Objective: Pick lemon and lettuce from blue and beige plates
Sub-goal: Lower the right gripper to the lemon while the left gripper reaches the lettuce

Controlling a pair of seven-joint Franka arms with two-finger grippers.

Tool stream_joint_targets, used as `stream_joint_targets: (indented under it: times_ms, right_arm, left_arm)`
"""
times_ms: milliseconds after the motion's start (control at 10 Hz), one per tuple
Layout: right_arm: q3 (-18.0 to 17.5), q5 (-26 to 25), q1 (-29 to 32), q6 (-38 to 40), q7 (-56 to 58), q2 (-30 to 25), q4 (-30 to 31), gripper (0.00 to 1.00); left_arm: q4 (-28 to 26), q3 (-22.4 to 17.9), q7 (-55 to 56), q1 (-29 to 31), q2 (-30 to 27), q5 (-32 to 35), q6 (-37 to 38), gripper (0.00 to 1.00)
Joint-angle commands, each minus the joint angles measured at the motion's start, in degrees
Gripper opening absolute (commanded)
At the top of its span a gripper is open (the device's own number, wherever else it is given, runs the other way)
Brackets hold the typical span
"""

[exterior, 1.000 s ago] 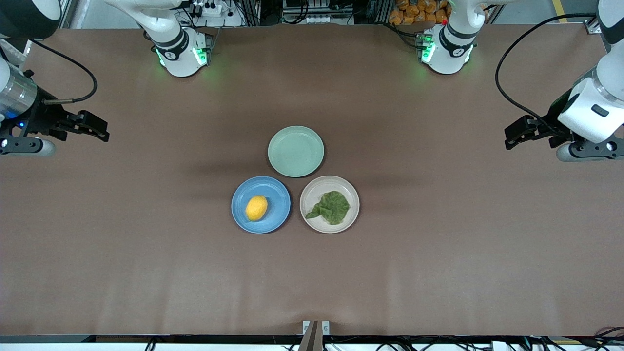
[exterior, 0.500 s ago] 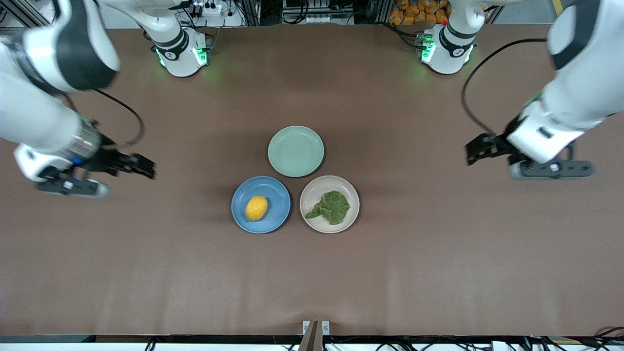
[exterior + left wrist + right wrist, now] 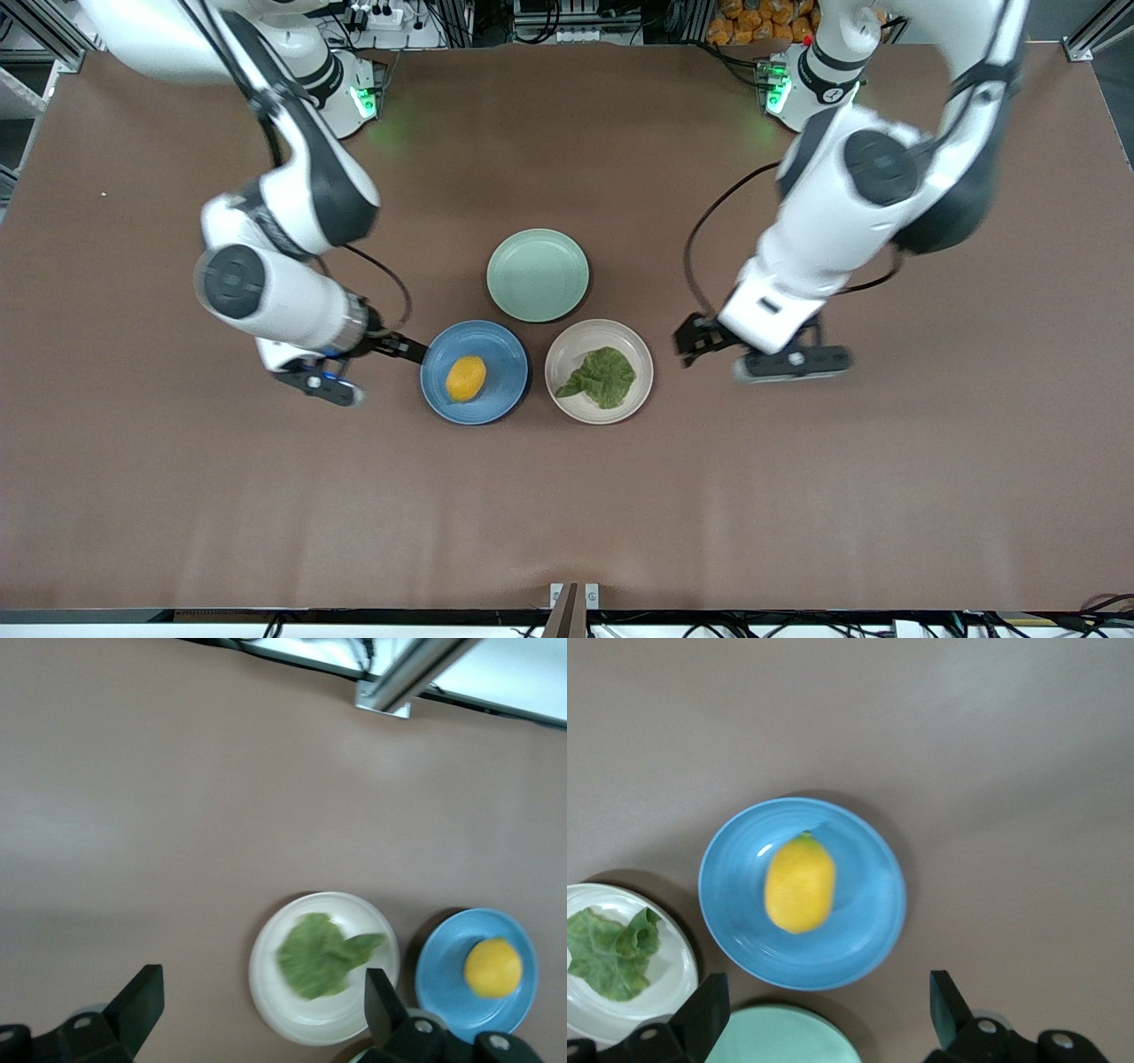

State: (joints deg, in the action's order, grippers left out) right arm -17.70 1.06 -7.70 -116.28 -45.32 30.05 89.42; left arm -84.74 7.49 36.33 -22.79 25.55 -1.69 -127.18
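Both wrist views cut off the pincers at the frame edge, showing only two dark fingertips each, spread wide with nothing between them. In the front view the right pincer (image 3: 409, 347) was partly hidden under its own wrist, its tips over the counter (image 3: 567, 514) at the rim of the blue plate (image 3: 505, 383), on the side toward the right arm's end. The left pincer (image 3: 691, 341) hung over bare counter just beside the beige plate (image 3: 576, 403), toward the left arm's end, also open and empty.

The lemon (image 3: 466, 378) lay in the middle of the blue plate, and the lettuce (image 3: 602, 377) lay flat on the beige plate. The two plates sat side by side, almost touching. A mint-green plate (image 3: 538, 275) sat just beside both, farther from the front camera.
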Motion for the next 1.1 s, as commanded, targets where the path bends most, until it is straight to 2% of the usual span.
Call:
stream_joint_targets:
  times_ms: [0, 200, 400, 800, 1000]
  right_arm:
    - [-0.5, 0.08, -1.87, -2.8, -5.03, 5.44, -2.76, 1.0]
    - [-0.5, -0.27, -2.67, -6.91, -4.96, 8.6, -2.59, 1.0]
    - [-0.5, -0.01, -3.02, -9.21, -5.04, 11.94, -2.59, 1.0]
    - [-0.41, 0.0, -3.9, -12.12, -5.04, 15.47, -2.67, 1.0]
    - [-0.41, -0.62, -4.08, -13.08, -4.78, 16.35, -2.41, 1.0]
  left_arm:
    - [1.25, -0.81, 3.4, -3.73, 5.54, -0.07, -8.48, 1.0]
    - [1.25, -0.98, 3.23, -5.94, 10.81, 0.02, -16.49, 0.97]
    - [1.33, -0.9, 2.26, -6.73, 14.42, 5.79, -19.31, 0.98]
    - [1.07, -1.94, 2.88, -11.3, 23.65, 6.61, -33.64, 0.97]
    - [0.98, -5.44, 2.44, -14.37, 25.25, 6.79, -34.19, 0.87]
